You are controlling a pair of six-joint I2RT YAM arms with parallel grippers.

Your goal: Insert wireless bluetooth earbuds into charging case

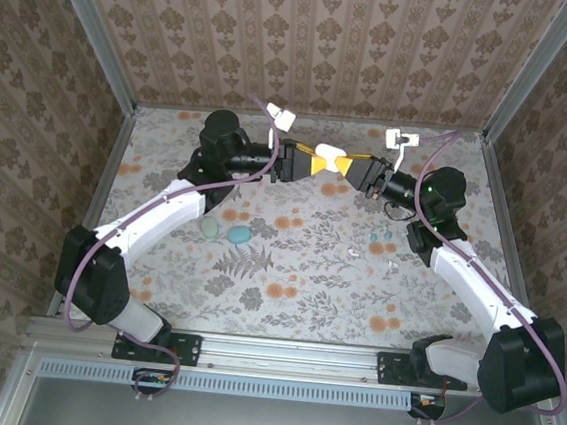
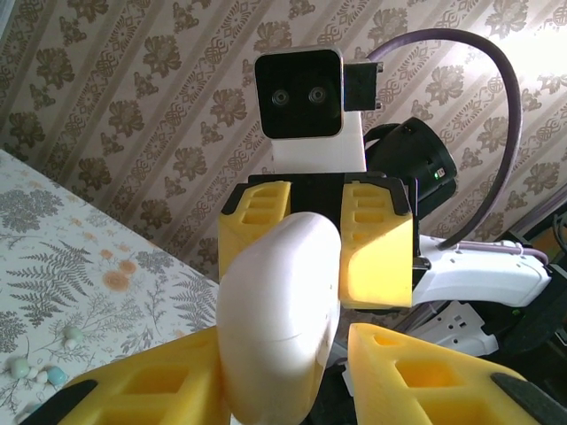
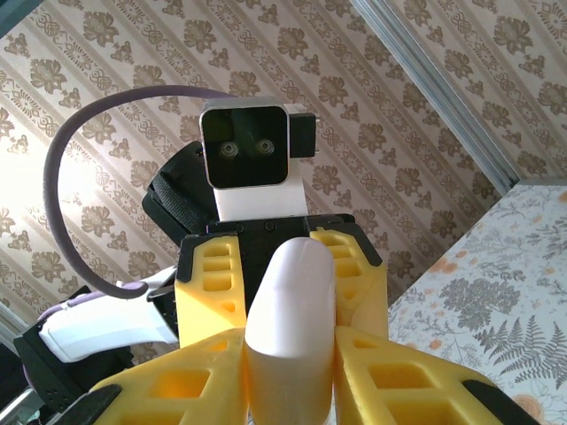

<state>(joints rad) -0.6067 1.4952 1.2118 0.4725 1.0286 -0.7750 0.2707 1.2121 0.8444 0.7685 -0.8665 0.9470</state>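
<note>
Upper centre: the right gripper (image 1: 349, 167) clamped a smooth white rounded plastic item (image 1: 334, 158); the left gripper (image 1: 318, 163) had jaws flanking it, contact unclear. A teal oval patch lay left of centre.

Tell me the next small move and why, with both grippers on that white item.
Probably squeeze the left gripper firmly shut before the right gripper lets go. Both meet midair on the white item; the right clamps it, but whether the left's fingers grip firmly is unclear.

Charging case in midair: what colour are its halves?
Both halves white; the charging case shows best in the wrist views.
</note>
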